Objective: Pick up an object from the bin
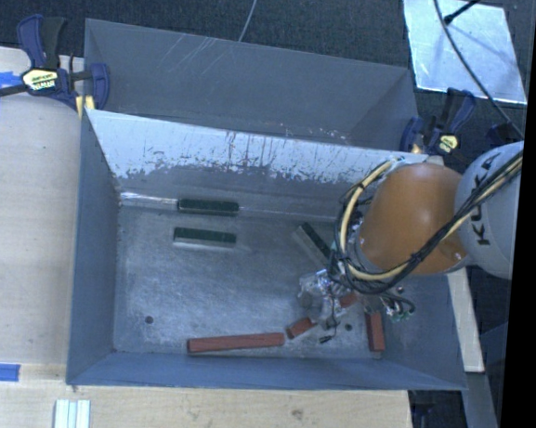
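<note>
My gripper [322,295] is low over the bin floor at the front right, under the arm's orange cover. Just below it lies a short red-brown block [300,329], close to the gripper; whether they touch I cannot tell. Another short red-brown block [375,331] lies to the right of the gripper, near the bin's right wall. A long red-brown stick [235,343] rests along the front wall, its right end near the first block. A dark slanted bar [313,238] lies just behind the gripper.
Two dark green bars lie flat at the back of the floor, left of centre, one behind the other. The arm and its cables cover the bin's right side.
</note>
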Tool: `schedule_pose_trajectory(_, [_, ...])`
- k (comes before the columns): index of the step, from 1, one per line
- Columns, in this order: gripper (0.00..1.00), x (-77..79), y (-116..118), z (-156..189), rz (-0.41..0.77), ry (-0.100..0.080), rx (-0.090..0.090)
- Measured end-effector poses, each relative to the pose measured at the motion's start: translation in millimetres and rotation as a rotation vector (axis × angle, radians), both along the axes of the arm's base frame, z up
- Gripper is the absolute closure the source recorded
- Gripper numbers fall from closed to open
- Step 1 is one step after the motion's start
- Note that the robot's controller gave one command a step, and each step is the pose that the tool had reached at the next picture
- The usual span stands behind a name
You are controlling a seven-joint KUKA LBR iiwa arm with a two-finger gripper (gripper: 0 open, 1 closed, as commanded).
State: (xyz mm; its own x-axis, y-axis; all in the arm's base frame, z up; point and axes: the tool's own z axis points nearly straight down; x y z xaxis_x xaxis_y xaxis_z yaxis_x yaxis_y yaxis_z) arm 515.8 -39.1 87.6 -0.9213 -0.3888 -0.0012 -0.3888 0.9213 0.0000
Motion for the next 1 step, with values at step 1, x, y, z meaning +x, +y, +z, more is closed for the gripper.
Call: schedule_pose_trajectory(1, [0.00,0.0,-0.1,0.0,-0.001,0.000,0.000])
